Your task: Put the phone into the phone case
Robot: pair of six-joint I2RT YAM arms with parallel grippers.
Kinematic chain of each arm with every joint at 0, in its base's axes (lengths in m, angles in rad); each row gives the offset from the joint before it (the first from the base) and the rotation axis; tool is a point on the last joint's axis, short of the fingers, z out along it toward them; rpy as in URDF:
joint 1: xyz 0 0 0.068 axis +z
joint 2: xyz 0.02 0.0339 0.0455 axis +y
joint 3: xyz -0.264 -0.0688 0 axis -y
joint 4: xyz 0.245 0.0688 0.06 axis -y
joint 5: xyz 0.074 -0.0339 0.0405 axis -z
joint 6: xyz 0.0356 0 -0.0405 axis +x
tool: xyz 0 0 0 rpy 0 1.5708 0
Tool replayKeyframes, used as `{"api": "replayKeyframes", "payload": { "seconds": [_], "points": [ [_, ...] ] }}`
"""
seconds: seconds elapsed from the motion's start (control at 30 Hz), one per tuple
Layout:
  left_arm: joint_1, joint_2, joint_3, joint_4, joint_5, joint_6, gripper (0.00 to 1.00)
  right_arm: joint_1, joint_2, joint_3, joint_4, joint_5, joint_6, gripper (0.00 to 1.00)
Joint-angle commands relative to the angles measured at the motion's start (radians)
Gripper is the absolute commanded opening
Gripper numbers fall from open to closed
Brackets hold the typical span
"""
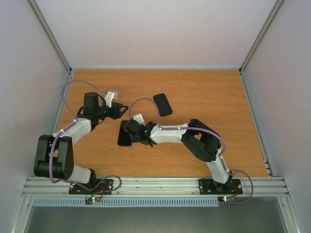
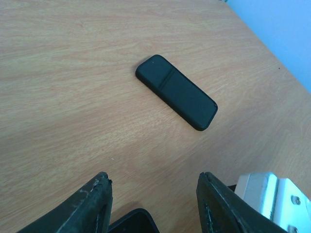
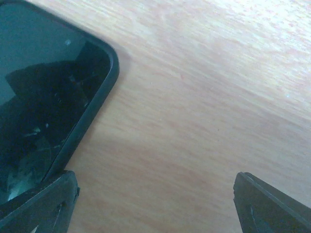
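Note:
A black slab with a glossy, screen-like face and a matte rim, which I take for the phone [image 1: 123, 138], lies flat at mid-table. It fills the upper left of the right wrist view [image 3: 43, 92], and one corner shows in the left wrist view [image 2: 137, 221]. A matte black oblong, which I take for the phone case [image 1: 163, 104], lies flat further back, clear in the left wrist view [image 2: 176, 92]. My right gripper [image 1: 129, 131] [image 3: 155, 182] is open and low over the phone's edge, holding nothing. My left gripper [image 1: 121, 110] [image 2: 153, 177] is open and empty just behind the phone.
The wooden table [image 1: 209, 97] is walled by pale panels on the left, back and right. A white part of the right wrist [image 2: 272, 194] sits close beside my left gripper's right finger. A metal rail [image 1: 155, 184] runs along the near edge.

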Motion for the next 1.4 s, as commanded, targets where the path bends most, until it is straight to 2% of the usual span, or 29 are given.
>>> {"api": "replayKeyframes", "payload": {
  "seconds": [0.0, 0.3, 0.6, 0.83, 1.13, 1.37],
  "points": [
    [0.005, -0.006, 0.022, 0.011, 0.002, 0.013, 0.49, -0.018, 0.015, 0.033, 0.033, 0.013, -0.023, 0.90],
    [0.004, -0.012, 0.021, 0.012, -0.005, 0.013, 0.49, -0.020, -0.105, -0.115, 0.178, -0.051, -0.062, 0.94],
    [0.024, -0.120, -0.038, 0.067, -0.029, 0.031, 0.50, -0.018, -0.479, -0.536, 0.447, -0.174, -0.003, 0.98],
    [0.040, -0.178, -0.068, 0.084, -0.009, -0.005, 0.53, -0.015, -0.690, -0.760, 0.542, -0.189, 0.063, 0.98],
    [0.045, -0.171, -0.081, 0.114, -0.038, -0.003, 0.54, 0.009, -0.753, -0.951, 0.744, -0.207, 0.127, 0.99],
    [0.047, -0.161, -0.077, 0.115, -0.034, 0.000, 0.54, 0.036, -0.678, -0.960, 0.804, -0.209, 0.160, 0.98]
  ]
}}
